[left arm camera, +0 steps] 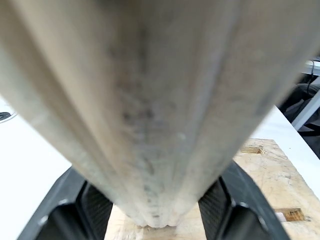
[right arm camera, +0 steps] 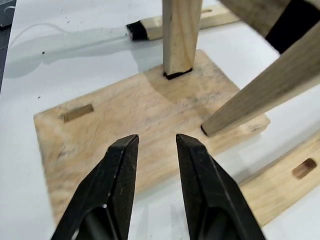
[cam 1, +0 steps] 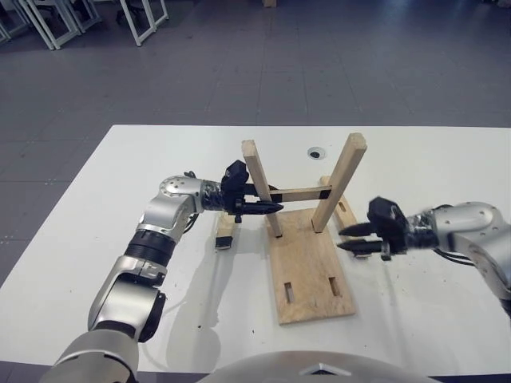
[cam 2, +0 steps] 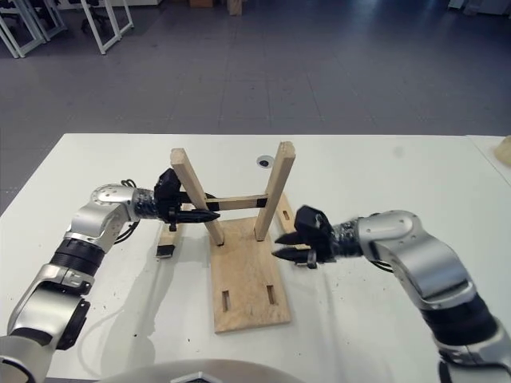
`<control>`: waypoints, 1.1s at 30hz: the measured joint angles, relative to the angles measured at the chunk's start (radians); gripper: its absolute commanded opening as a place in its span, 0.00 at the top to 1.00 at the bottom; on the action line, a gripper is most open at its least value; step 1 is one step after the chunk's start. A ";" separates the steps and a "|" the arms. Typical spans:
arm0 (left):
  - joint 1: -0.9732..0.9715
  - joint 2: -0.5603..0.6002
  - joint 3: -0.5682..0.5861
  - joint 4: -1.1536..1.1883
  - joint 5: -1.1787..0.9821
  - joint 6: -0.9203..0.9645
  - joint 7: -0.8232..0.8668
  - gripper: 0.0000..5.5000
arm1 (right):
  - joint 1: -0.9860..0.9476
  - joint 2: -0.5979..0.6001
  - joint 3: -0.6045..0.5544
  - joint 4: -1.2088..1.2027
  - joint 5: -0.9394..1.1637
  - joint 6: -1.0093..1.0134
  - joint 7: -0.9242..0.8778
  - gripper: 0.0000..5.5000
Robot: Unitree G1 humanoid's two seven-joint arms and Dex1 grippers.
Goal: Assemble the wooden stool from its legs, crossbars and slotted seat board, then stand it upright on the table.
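The slotted seat board lies flat on the white table. Two legs stand tilted in its far slots, the left leg and the right leg, joined by a thin crossbar. My left gripper is shut on the left leg a little above the board; in the left wrist view its fingers press both sides of the leg. My right gripper hovers open by the board's right edge, below the right leg, with nothing between its fingers.
A loose wooden piece with a black end lies left of the board. Another wooden part with a slot lies behind the right leg, beside the board. A round grommet sits in the table farther back. Two near slots of the board are open.
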 measured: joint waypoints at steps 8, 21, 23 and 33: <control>-0.039 -0.038 -0.011 0.048 0.038 -0.025 -0.033 0.63 | -0.021 0.211 0.231 0.100 -0.153 -0.159 -0.090 0.55; -0.067 -0.068 -0.038 0.121 0.155 -0.095 -0.022 0.45 | 0.025 0.190 0.277 0.225 -0.295 -0.461 -0.089 0.54; -0.067 -0.068 -0.032 0.138 0.165 -0.095 -0.020 0.39 | 0.029 0.191 0.276 0.225 -0.295 -0.464 -0.094 0.54; -0.092 0.096 -0.114 0.119 0.231 -0.006 -0.242 0.24 | 0.042 0.206 0.269 0.226 -0.295 -0.464 -0.128 0.54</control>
